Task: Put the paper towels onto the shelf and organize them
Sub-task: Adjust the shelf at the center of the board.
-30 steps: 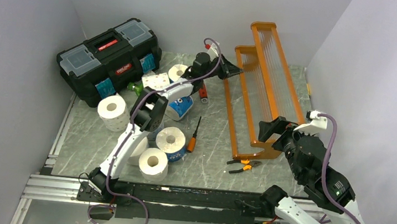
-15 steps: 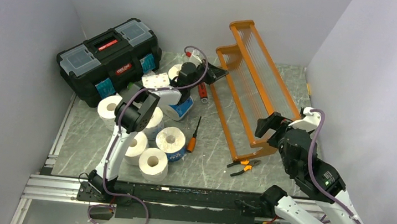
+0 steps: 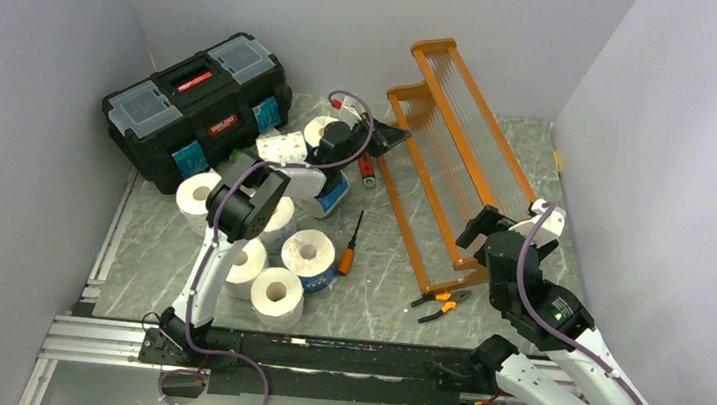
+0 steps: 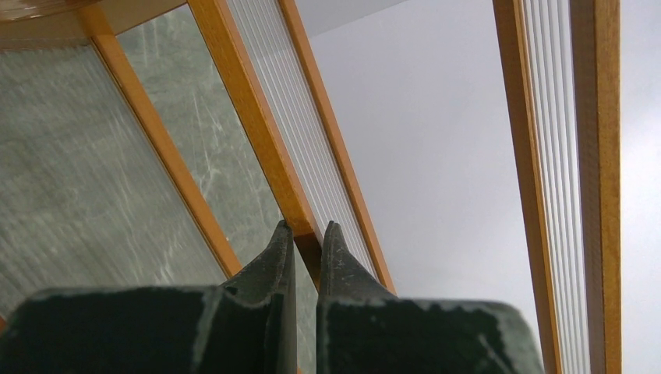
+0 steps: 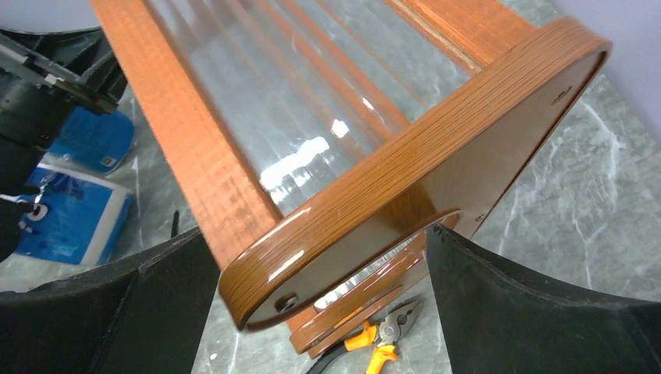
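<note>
Hidden or unclear: in the top view the left arm crosses the paper towels (image 3: 277, 292) grouped left of centre on the tabletop (image 3: 374, 300), so the count is not reliable. One blue-wrapped roll (image 5: 70, 210) is cut off at the left edge of the right wrist view. None sits on the shelf (image 3: 449, 162), which slants from upper centre down toward lower right, beside the black toolbox (image 3: 194, 105).

Left arm: stretched from the bottom left up across the rolls, with the left gripper (image 3: 388, 137) at the shelf's far end. Its fingers (image 4: 269, 265) are pressed nearly together, and an orange rail (image 4: 257, 132) runs into the slit at their tips.

Right arm: bent upward from the lower right, with the right gripper (image 3: 480, 230) at the near end panel (image 5: 405, 148). Its fingers (image 5: 530, 312) are spread wide on either side of that panel; contact cannot be confirmed. Orange-handled pliers (image 5: 374, 343) lie below.
</note>
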`<act>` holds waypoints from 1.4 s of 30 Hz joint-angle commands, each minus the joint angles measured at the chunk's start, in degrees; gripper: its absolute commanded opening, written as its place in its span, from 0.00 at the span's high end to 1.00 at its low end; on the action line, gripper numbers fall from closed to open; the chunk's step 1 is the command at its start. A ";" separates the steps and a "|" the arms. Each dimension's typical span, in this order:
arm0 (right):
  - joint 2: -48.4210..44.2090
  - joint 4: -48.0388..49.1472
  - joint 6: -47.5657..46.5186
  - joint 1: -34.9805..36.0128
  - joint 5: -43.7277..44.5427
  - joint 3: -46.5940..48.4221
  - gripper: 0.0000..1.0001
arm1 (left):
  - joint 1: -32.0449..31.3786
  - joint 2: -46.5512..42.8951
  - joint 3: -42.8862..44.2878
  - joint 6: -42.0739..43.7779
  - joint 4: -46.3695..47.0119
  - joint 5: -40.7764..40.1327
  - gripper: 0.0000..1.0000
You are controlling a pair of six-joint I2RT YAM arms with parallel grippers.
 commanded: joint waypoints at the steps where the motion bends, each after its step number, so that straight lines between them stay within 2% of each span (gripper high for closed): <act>1: -0.64 5.33 1.09 -0.69 5.53 -1.58 0.01 | -3.21 -0.18 -1.51 7.84 2.37 5.91 1.00; 8: 0.02 9.94 -0.88 -5.46 3.84 -3.99 0.01 | -3.67 0.17 -2.92 8.01 3.15 5.89 1.00; 14: 0.22 14.00 -2.89 -14.85 -4.73 -5.71 0.01 | -3.71 0.14 -5.06 7.99 4.89 4.56 1.00; 20: 1.33 14.91 -2.71 -16.21 -5.90 -4.61 0.01 | -3.79 -0.13 -6.13 7.88 5.64 3.40 1.00; 26: -0.31 18.51 -4.94 -16.23 -21.22 -5.90 0.00 | -3.81 -0.36 -5.47 7.60 5.23 2.25 1.00; 30: -1.66 17.88 -1.90 -16.16 -29.29 -6.07 0.00 | -3.82 -0.81 -5.77 7.77 5.29 1.88 1.00; 36: -6.98 20.21 4.22 -16.02 -33.67 -6.06 0.00 | -3.81 -1.21 -6.83 7.12 5.87 1.26 1.00; 42: -6.57 19.23 4.02 -15.96 -37.81 1.52 0.00 | -3.84 -1.94 -7.42 7.89 4.99 0.64 1.00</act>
